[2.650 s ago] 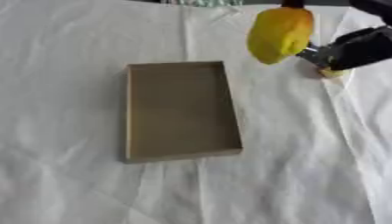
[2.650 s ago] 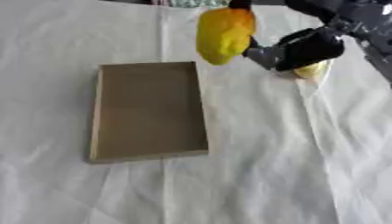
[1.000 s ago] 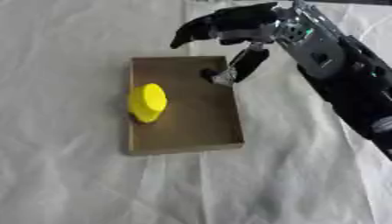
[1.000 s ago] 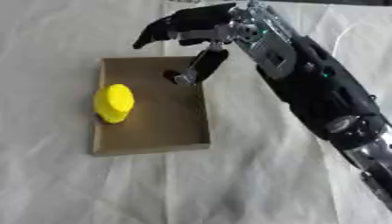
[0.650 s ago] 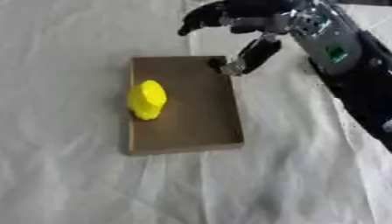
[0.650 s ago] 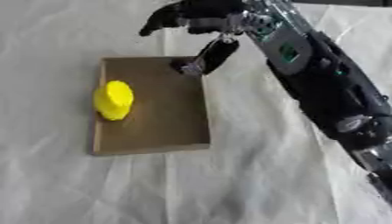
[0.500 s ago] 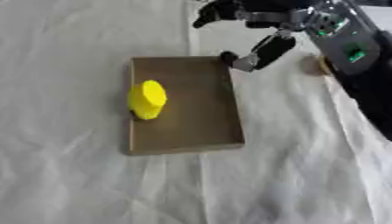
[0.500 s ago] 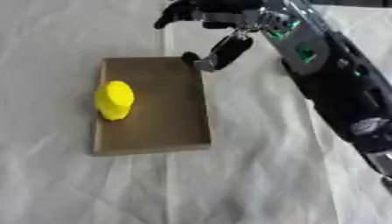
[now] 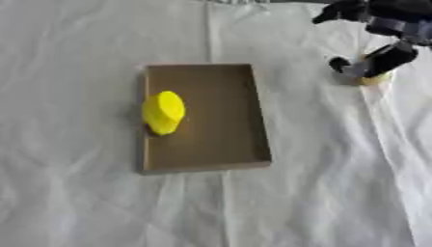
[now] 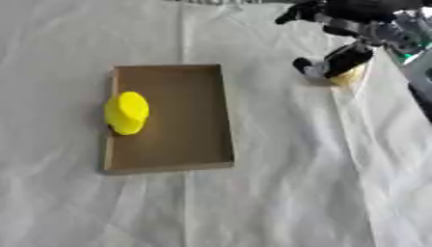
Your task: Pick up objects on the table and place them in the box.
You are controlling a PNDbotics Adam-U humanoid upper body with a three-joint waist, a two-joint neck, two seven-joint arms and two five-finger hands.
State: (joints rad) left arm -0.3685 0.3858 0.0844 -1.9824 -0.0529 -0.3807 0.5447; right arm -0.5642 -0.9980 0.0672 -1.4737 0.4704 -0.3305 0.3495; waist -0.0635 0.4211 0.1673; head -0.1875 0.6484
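- My right hand (image 10: pixel 350 29) is up at the far right of the table, well clear of the box (image 9: pixel 221 159), with its fingers spread and nothing held; the thumb hangs down just in front of a small pale yellow thing (image 10: pixel 348 75).
- I can't make out what that small thing is, only its colour and that it lies on the white cloth (image 9: pixel 101 202) to the right of the box. Part of it is hidden behind the thumb.
- The yellow object (image 9: pixel 164 112) is already in the box, against its left wall, so I judge the pale thing to be the next pick.
- To do it well, I'd bring the hand lower with the fingers on the far side and the thumb on the near side, so the thing sits between them before I close.
- The cloth is creased there; I'd close on the thing itself and not drag a fold up with it.
- Then I'd lift straight up before moving left, and set it down in the bare right half of the box, apart from the yellow object.
- My left hand shows in neither view.
- I see no brand, label or writing anywhere.
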